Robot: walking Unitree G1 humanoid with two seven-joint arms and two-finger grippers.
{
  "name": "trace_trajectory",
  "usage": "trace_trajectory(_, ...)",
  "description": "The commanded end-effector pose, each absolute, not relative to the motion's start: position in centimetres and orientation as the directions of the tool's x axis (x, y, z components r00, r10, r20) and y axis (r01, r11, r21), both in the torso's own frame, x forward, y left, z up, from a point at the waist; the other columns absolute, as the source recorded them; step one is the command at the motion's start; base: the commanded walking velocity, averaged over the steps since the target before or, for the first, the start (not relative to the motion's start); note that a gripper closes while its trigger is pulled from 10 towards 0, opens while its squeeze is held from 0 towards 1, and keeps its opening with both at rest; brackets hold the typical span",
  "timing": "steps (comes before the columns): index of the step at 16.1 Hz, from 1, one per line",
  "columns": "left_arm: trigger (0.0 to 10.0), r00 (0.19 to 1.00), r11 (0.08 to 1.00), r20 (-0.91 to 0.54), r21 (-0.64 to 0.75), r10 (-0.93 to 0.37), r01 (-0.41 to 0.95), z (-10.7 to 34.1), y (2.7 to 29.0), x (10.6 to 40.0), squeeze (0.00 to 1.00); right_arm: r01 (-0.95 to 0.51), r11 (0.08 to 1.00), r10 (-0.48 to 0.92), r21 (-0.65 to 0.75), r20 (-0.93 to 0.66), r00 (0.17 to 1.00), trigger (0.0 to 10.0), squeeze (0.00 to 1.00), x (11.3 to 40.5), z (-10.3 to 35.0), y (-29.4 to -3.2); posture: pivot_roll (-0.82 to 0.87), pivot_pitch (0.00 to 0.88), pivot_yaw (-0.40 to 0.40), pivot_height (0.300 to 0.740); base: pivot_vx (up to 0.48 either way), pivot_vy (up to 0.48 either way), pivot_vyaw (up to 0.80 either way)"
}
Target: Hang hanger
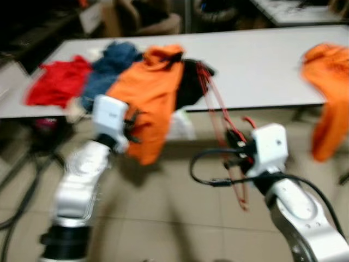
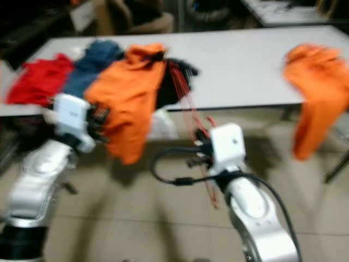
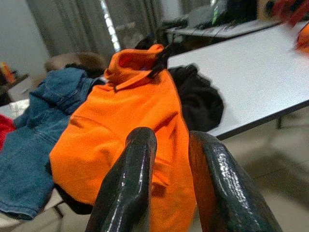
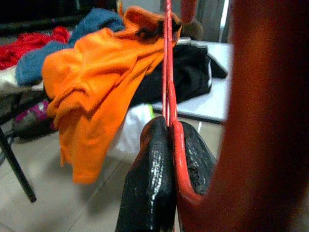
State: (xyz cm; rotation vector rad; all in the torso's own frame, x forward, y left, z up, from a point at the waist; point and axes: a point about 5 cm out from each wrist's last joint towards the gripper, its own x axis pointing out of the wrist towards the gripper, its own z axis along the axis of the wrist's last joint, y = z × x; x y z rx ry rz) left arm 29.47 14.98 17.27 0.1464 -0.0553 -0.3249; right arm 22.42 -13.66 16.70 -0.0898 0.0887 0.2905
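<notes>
My right gripper [image 4: 166, 159] is clenched on the red hanger [image 4: 167, 82], the thin red wire pinched between my two black fingers [image 4: 149, 179]. The hanger runs from that grip up toward the white table [image 1: 262, 65], its far end close to the black garment [image 1: 191, 82] near the table's front edge. A black cable [image 1: 204, 174] loops beside my right wrist.

My left gripper [image 3: 171, 188] is released, its fingers [image 3: 130, 183] parted with a gap between them, holding nothing. It hovers just in front of the orange shirt [image 1: 150, 103], which spills over the table's front edge and hangs down toward the floor.

I see no containers; the clothes lie loose on the tabletop. Beside the orange shirt sits a blue denim garment [image 1: 109, 68], then a red garment [image 1: 60, 82] at the left end. A second orange garment [image 1: 330, 103] droops over the right end, well apart from the rest. The middle and right of the tabletop are bare white between the two piles.

Beneath me is a beige tiled floor [image 1: 163, 218], open between my arms. Beyond the table the room is dark, with another table [image 1: 294, 11] and a brownish chair [image 1: 147, 19] behind. The head views are blurred.
</notes>
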Motion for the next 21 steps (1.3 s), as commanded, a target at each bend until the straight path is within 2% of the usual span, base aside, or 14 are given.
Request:
trace_trajectory(1, 10.0, 0.954, 0.944, 0.060, 0.180, -0.292, 0.278, 18.3, 15.7, 29.7, 0.00, -0.299, 0.951, 0.294, -0.075, -0.071, 0.953, 10.0, 0.00, 22.5, 17.2, -13.4, -0.21, 0.000, 0.072, 0.740, 0.000, -0.480, 0.00)
trace_trajectory(4, 10.0, 0.957, 0.950, 0.030, 0.130, -0.289, 0.283, 17.6, 15.4, 29.6, 0.00, -0.287, 0.954, 0.283, -0.082, -0.055, 0.957, 10.0, 0.00, 22.8, 17.4, -13.6, -0.21, 0.000, 0.074, 0.740, 0.000, -0.160, 0.00)
trace_trajectory(8, 10.0, 0.948, 0.947, 0.061, 0.107, -0.311, 0.304, 17.5, 15.1, 29.5, 0.00, -0.292, 0.953, 0.289, -0.079, -0.041, 0.956, 10.0, 0.00, 23.0, 17.7, -13.7, -0.21, 0.000, 0.070, 0.740, 0.000, 0.000, 0.00)
trace_trajectory(13, 10.0, 0.968, 0.963, 0.058, 0.135, -0.245, 0.235, 17.1, 16.1, 29.2, 0.00, -0.330, 0.937, 0.325, -0.114, -0.058, 0.944, 10.0, 0.00, 23.4, 17.8, -13.8, -0.22, 0.000, 0.038, 0.740, 0.404, 0.000, 0.00)
trace_trajectory(16, 10.0, 0.979, 0.972, 0.066, 0.144, -0.195, 0.184, 16.9, 17.0, 28.8, 0.00, -0.375, 0.913, 0.370, -0.162, -0.064, 0.927, 10.0, 0.00, 23.7, 18.2, -13.7, -0.21, 0.000, -0.007, 0.740, 0.424, 0.000, 0.00)
trace_trajectory(18, 10.0, 0.985, 0.978, 0.097, 0.165, -0.146, 0.129, 17.6, 17.8, 28.2, 0.00, -0.422, 0.886, 0.418, -0.191, -0.064, 0.906, 10.0, 0.00, 24.2, 18.6, -13.3, -0.19, 0.000, -0.047, 0.740, 0.426, 0.000, 0.80)
trace_trajectory(21, 10.0, 0.987, 0.979, 0.129, 0.191, -0.101, 0.075, 18.7, 19.2, 28.0, 0.00, -0.471, 0.858, 0.467, -0.204, -0.072, 0.881, 10.0, 0.00, 24.6, 18.5, -12.5, -0.17, 0.000, -0.043, 0.740, 0.426, 0.000, 0.80)
